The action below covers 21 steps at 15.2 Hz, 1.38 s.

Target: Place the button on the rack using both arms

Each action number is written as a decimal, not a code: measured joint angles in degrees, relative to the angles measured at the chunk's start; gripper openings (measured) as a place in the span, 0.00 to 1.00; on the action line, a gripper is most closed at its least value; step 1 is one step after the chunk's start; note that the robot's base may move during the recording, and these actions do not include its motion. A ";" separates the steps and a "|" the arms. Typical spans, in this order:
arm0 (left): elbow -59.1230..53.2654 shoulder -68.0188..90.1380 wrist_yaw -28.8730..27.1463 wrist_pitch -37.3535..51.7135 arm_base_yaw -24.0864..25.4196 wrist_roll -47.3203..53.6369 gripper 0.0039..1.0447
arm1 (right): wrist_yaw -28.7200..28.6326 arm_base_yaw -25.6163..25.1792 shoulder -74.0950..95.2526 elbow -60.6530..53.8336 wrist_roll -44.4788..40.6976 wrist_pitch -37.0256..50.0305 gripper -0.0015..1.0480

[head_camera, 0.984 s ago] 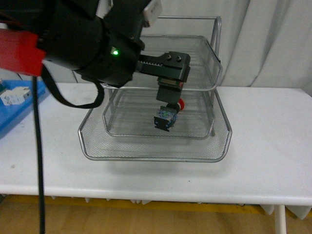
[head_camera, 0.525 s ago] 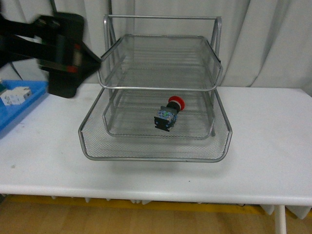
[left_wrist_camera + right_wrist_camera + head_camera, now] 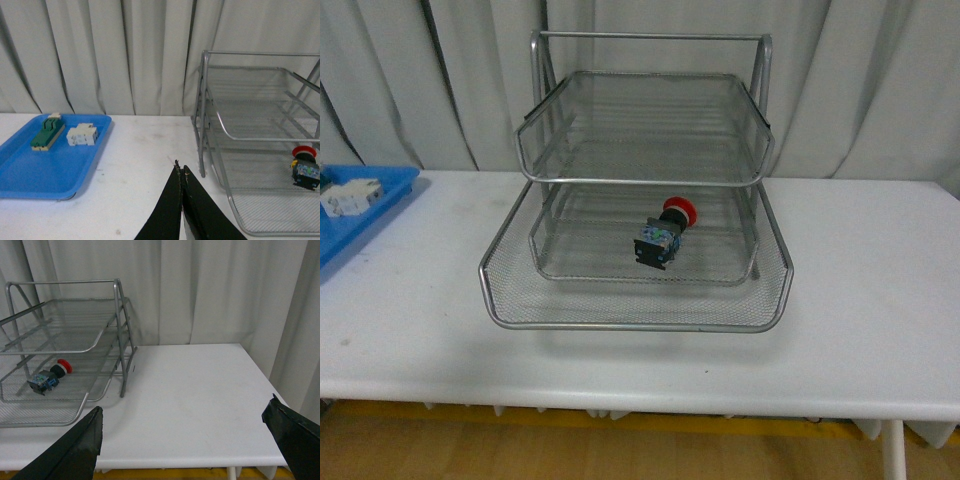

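The button [image 3: 665, 235], red cap on a dark boxy body, lies on its side on the mesh of the rack's lower tier. The silver wire rack [image 3: 630, 325] stands at the middle of the white table. Neither arm shows in the front view. My left gripper [image 3: 181, 167] is shut with nothing in it, above the table to the left of the rack [image 3: 202, 125], well apart from the button [image 3: 305, 167]. My right gripper [image 3: 185, 407] hangs open and empty over the table to the right of the rack [image 3: 121, 340]; the button [image 3: 49, 377] is far from it.
A blue tray [image 3: 50, 175] sits at the table's left end, holding a green-and-cream strip [image 3: 47, 134] and a white block [image 3: 82, 135]. The same tray [image 3: 360, 215] shows at the front view's left edge. White curtains hang behind the table.
Earlier my left gripper held the button inside the rack. It has let go and pulled away to the left, out of the front view. The button now rests on the tier.
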 joint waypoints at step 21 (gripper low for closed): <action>-11.15 -32.04 -0.04 -20.33 0.02 -0.17 0.01 | 0.00 0.00 0.00 0.00 -0.02 0.00 0.94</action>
